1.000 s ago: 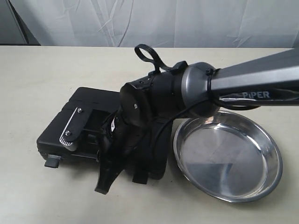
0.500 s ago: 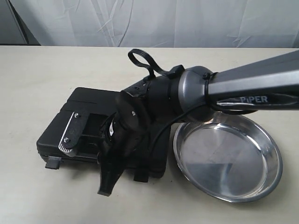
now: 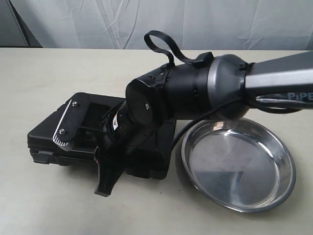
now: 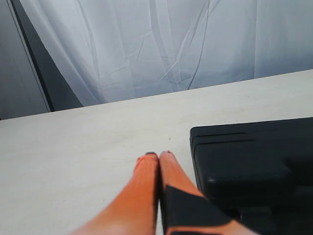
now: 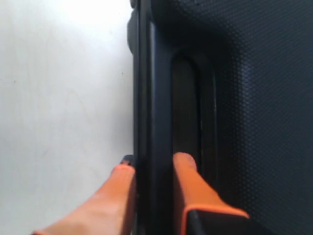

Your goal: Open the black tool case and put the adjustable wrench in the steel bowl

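The black tool case (image 3: 83,142) is tilted up with its front edge off the table, left of the steel bowl (image 3: 239,166). My right gripper (image 3: 105,181) reaches across from the right to the case's front edge. In the right wrist view the right gripper (image 5: 152,164) is shut on the case's handle bar (image 5: 156,98): one orange finger (image 5: 188,176) sits in the handle cut-out, the other is outside over the table. My left gripper (image 4: 159,155) is shut on nothing, well above the table beside a corner of the case (image 4: 254,166). The adjustable wrench is hidden.
A silver strip with two screws (image 3: 66,125) shows on the right gripper's mount, and a small latch (image 3: 43,155) sticks out at the case's front left. The right arm's dark body (image 3: 195,90) and cable loop hang over the case's right half. A white curtain (image 3: 156,24) backs the table.
The case has been lifted and tilted up at the front, with the right gripper on its front edge. The right arm's wrist has risen and swung left.
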You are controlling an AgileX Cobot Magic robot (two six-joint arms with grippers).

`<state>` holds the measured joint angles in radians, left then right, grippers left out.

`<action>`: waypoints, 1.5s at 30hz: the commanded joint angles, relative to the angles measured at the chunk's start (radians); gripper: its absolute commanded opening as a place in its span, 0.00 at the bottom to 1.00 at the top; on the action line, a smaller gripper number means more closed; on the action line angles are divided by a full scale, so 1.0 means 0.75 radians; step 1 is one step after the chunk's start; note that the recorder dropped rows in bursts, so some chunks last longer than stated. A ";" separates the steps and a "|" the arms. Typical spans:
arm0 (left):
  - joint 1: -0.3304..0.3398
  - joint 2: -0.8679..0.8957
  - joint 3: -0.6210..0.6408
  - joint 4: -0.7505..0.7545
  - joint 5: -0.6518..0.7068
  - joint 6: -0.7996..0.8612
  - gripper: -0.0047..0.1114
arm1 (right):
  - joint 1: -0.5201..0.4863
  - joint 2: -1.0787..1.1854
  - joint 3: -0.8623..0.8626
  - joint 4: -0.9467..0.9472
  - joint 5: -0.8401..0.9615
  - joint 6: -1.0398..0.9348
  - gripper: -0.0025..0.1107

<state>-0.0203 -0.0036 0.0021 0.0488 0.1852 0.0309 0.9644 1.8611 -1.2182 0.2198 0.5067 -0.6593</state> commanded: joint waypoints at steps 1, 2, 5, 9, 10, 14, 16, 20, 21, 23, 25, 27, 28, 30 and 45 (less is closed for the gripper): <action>-0.001 0.005 -0.003 -0.002 -0.007 -0.001 0.04 | 0.004 -0.061 -0.018 0.003 -0.084 -0.038 0.01; -0.001 0.005 -0.003 -0.002 -0.007 -0.001 0.04 | 0.004 -0.061 -0.018 0.020 -0.071 -0.038 0.01; -0.001 0.005 -0.003 -0.002 -0.007 -0.001 0.04 | 0.004 -0.055 -0.018 0.114 -0.059 -0.038 0.01; -0.001 0.005 -0.003 -0.002 -0.007 -0.001 0.04 | 0.004 -0.053 -0.018 0.292 -0.056 -0.038 0.01; -0.001 0.005 -0.003 -0.002 -0.007 -0.001 0.04 | 0.004 -0.053 -0.018 0.342 -0.056 -0.038 0.01; -0.001 0.005 -0.003 -0.002 -0.007 -0.001 0.04 | 0.004 -0.044 -0.018 0.362 -0.049 -0.038 0.01; -0.001 0.005 -0.003 -0.002 -0.007 -0.001 0.04 | 0.004 -0.024 -0.018 0.262 -0.046 -0.038 0.01; -0.001 0.005 -0.003 -0.002 -0.007 -0.001 0.04 | 0.004 0.050 -0.018 0.029 -0.011 -0.038 0.01; -0.001 0.005 -0.003 -0.002 -0.007 -0.001 0.04 | 0.004 0.075 -0.018 -0.002 -0.008 -0.038 0.01; -0.001 0.005 -0.003 -0.002 -0.007 -0.001 0.04 | 0.004 0.119 -0.018 -0.044 -0.008 -0.038 0.01; -0.001 0.005 -0.003 -0.002 -0.007 -0.001 0.04 | 0.004 0.163 -0.018 -0.120 -0.006 -0.038 0.01; -0.001 0.005 -0.003 -0.002 -0.007 -0.001 0.04 | 0.004 0.193 -0.018 -0.142 -0.006 -0.038 0.01; -0.001 0.005 -0.003 -0.002 -0.007 -0.001 0.04 | 0.004 0.205 -0.018 -0.142 -0.006 -0.038 0.01; -0.001 0.005 -0.003 -0.002 -0.007 -0.001 0.04 | 0.004 0.206 -0.018 -0.142 -0.006 -0.038 0.01; -0.001 0.005 -0.003 -0.002 -0.007 -0.001 0.04 | 0.004 0.028 -0.018 -0.142 -0.011 -0.038 0.01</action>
<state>-0.0203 -0.0036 0.0021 0.0488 0.1852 0.0309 0.9690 1.9300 -1.2277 0.1310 0.5366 -0.6762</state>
